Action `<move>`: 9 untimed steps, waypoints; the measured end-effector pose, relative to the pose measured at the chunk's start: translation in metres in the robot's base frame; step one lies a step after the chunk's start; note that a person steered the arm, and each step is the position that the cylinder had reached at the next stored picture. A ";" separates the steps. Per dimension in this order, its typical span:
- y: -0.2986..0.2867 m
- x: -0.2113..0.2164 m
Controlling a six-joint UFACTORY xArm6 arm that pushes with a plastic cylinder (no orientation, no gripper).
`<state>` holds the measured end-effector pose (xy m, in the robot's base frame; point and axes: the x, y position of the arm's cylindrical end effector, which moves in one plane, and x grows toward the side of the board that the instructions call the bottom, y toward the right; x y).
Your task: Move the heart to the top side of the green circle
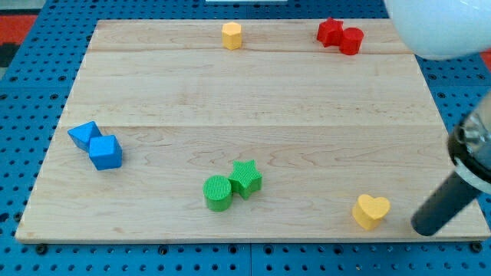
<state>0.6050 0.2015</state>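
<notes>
The yellow heart [371,210] lies near the board's bottom right. The green circle [218,192] sits at the bottom middle, touching the green star [246,178] on its upper right. My tip [424,226] is the lower end of the dark rod coming in from the view's right. It stands just right of the yellow heart, a small gap apart from it, and far right of the green circle.
A yellow hexagon [232,35] sits at the top middle. A red star [330,31] and a red cylinder [351,41] touch at the top right. Two blue blocks [84,135] [105,152] lie together at the left. The wooden board [253,107] rests on blue pegboard.
</notes>
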 end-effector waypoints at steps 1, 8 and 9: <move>-0.006 0.013; -0.117 -0.087; -0.119 -0.075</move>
<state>0.5300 0.0829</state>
